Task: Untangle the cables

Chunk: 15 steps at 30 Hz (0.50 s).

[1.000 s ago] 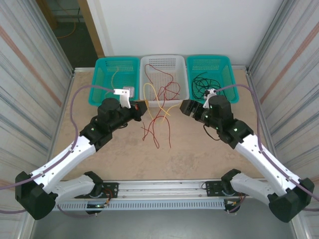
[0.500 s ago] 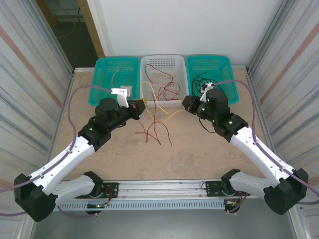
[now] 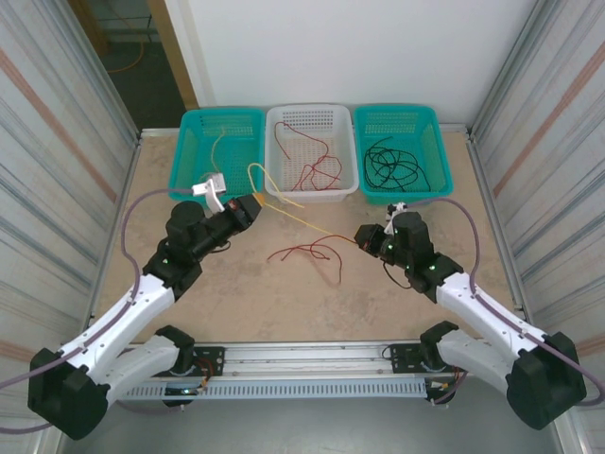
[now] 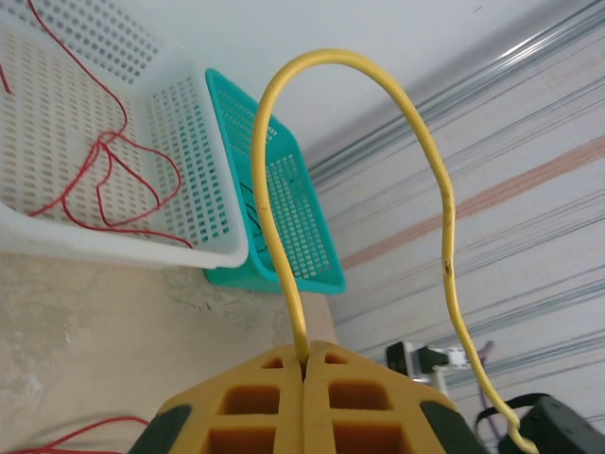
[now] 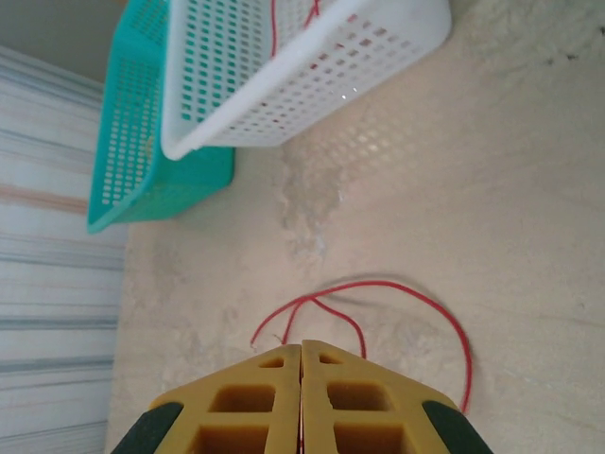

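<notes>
Near the middle of the top view, a yellow cable point(image 3: 307, 223) runs in a straight line between the two tools, above the counter point(image 3: 236, 303). The left tool point(image 3: 253, 205) sits left of the middle and is closed on the yellow cable. In the left wrist view its fingers point(image 4: 274, 397) are pressed together with the cable pinched between them. From there the cable goes up in a tall loop point(image 4: 378, 83) and comes down at the lower right.

The right tool point(image 3: 362, 236) sits right of the middle. It is closed too, and the yellow cable ends right at its tip, so it looks like it is gripping that end. In the right wrist view its fingers point(image 5: 331, 397) are shut tight with no gap.

A loose red cable point(image 3: 307, 252) lies on the counter just below the yellow one, between the two tools and touching the right one.

Three baskets stand in a row at the top of the counter. The white basket point(image 3: 312, 112) in the middle holds another red cable point(image 3: 321, 170). The left teal basket point(image 3: 189, 161) has a thin pale cable point(image 3: 218, 144) in it. The right teal basket point(image 3: 430, 161) holds the black cables point(image 3: 392, 165) in a curly pile.
</notes>
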Available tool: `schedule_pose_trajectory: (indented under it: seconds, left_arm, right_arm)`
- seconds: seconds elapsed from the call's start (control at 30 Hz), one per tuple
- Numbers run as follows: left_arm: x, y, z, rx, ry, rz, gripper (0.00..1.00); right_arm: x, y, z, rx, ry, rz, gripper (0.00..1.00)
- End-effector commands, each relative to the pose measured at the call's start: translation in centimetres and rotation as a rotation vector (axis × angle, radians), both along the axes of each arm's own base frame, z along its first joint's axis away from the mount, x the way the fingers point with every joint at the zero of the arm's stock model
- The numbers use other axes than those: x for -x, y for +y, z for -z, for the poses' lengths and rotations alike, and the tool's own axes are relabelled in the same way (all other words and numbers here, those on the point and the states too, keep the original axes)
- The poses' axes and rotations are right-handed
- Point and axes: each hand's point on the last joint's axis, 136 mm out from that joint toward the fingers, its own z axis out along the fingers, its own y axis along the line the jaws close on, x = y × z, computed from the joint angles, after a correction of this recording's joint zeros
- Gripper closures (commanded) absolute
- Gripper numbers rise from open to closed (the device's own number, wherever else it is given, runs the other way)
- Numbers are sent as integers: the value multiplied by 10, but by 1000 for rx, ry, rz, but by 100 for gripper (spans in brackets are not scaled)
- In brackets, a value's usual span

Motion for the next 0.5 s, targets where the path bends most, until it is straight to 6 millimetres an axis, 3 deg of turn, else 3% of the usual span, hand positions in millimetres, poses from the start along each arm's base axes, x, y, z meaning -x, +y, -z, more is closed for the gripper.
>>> schedule_pose_trajectory:
  seconds: [0.0, 0.1, 0.2, 0.27, 0.47]
  left_arm:
    - [-12, 45, -95, 202, -258, -195, 100]
    - [-10, 41, -91, 154, -252, -173, 100]
    - [-9, 33, -85, 71, -254, -134, 100]
    - [-10, 29, -78, 12, -241, -116, 100]
    - [-12, 32, -66, -120, -237, -133, 100]
  right_arm:
    - [9, -34, 51, 137, 134, 91, 100]
    - [3, -34, 50, 142, 144, 87, 98]
    - [-2, -38, 37, 163, 124, 93, 66]
    - [-3, -44, 28, 206, 106, 105, 53]
    - [-2, -64, -10, 286, 32, 125, 48]
